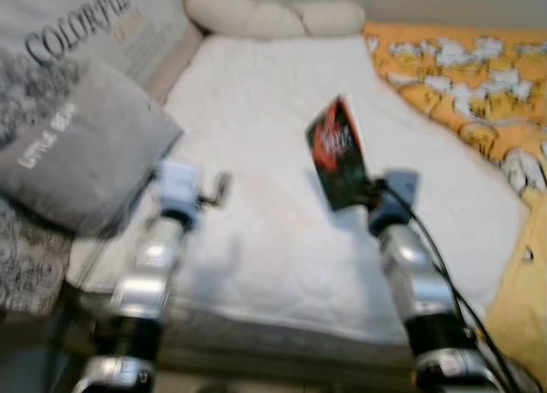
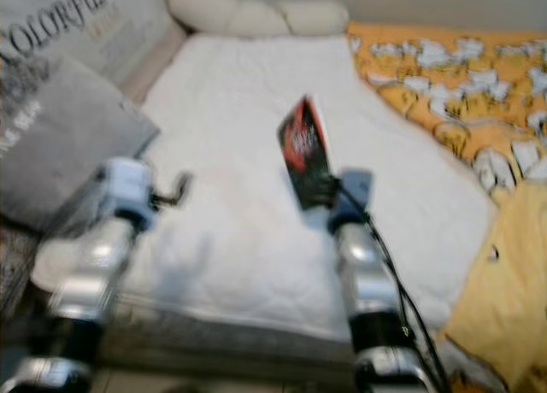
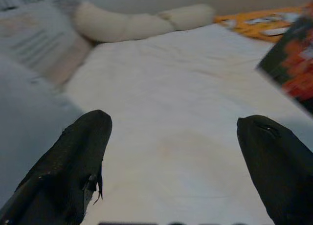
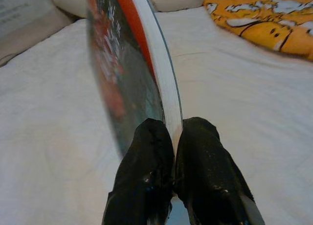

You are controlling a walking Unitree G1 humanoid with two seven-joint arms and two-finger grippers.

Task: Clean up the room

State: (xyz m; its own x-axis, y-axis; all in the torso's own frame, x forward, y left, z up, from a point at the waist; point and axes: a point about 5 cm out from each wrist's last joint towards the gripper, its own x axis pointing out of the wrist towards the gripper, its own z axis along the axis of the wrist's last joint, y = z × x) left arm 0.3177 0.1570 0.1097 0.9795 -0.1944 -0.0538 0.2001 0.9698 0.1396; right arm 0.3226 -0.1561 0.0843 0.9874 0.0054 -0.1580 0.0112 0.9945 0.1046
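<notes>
A thin book [image 1: 338,154] with a dark cover and red print stands nearly upright above the white bed sheet [image 1: 256,137]. My right gripper [image 4: 173,137] is shut on its lower edge, both black fingers [image 4: 146,171] pressed against cover and pages [image 4: 164,83]. My left gripper [image 3: 173,137] hovers open over the sheet to the left of the book, with nothing between its fingers [image 3: 78,156]. The book's corner [image 3: 293,63] appears at the edge of the left wrist view.
A grey cushion [image 1: 77,145] with white lettering leans at the left of the bed. A cream bolster pillow [image 1: 273,15] lies along the far end. An orange patterned blanket [image 1: 470,77] covers the right side. The bed's front edge [image 1: 282,333] runs just below the arms.
</notes>
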